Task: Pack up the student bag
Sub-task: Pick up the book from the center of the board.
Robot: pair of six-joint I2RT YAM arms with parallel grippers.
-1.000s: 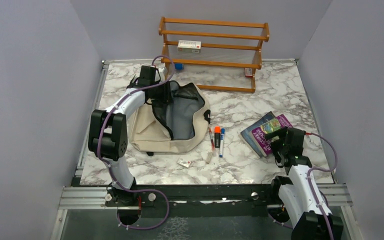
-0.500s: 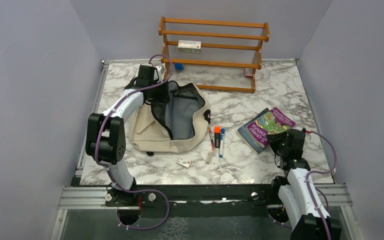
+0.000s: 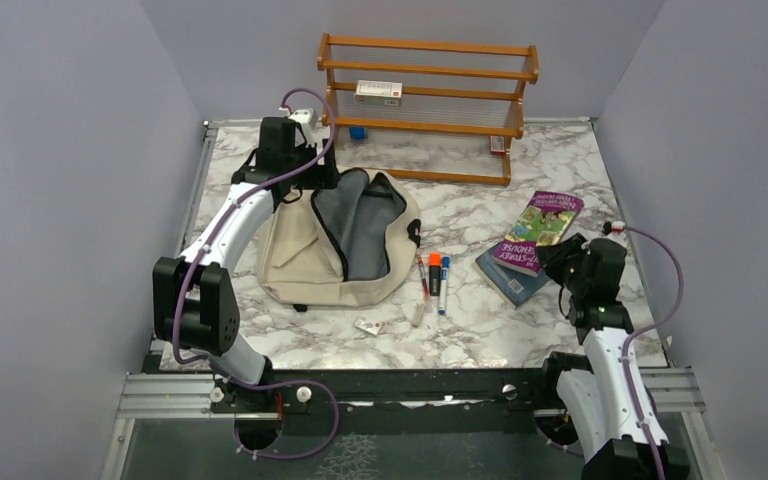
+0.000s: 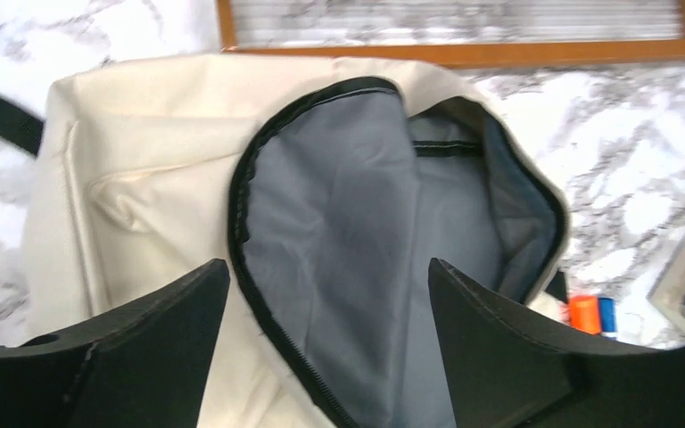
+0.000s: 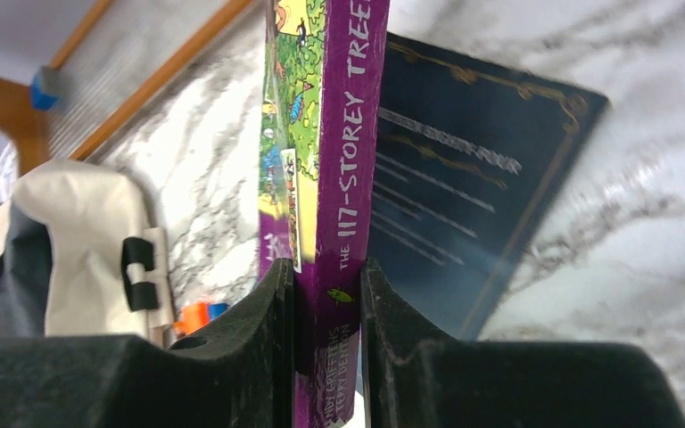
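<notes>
**Bag open on the table, book in the pinch**

Bag [image 3: 345, 240] lies flat on the table [image 3: 560, 170], left of centre and in front of the rack [image 3: 425, 100]. It is unzipped, and the grey lining [image 4: 366, 232] shows through a long curved mouth.

It looks soft, limp and light. The cloth will likely sag and fold instead of holding a shape, so the mouth may slump shut when something stiff is pushed in. The best hold seems to be the upper rim along the zipper [image 4: 241, 232], lifted so the opening gapes.

The left tool [image 4: 325, 272] hangs above the far left of that mouth, fingers spread wide with nothing between them.

To the right, past the pens [image 3: 435, 275], the right tool [image 5: 328, 285] pinches a purple book [image 5: 352, 134] by its spine end. It is raised on edge over a dark book [image 5: 464, 178] that lies on the table.
</notes>
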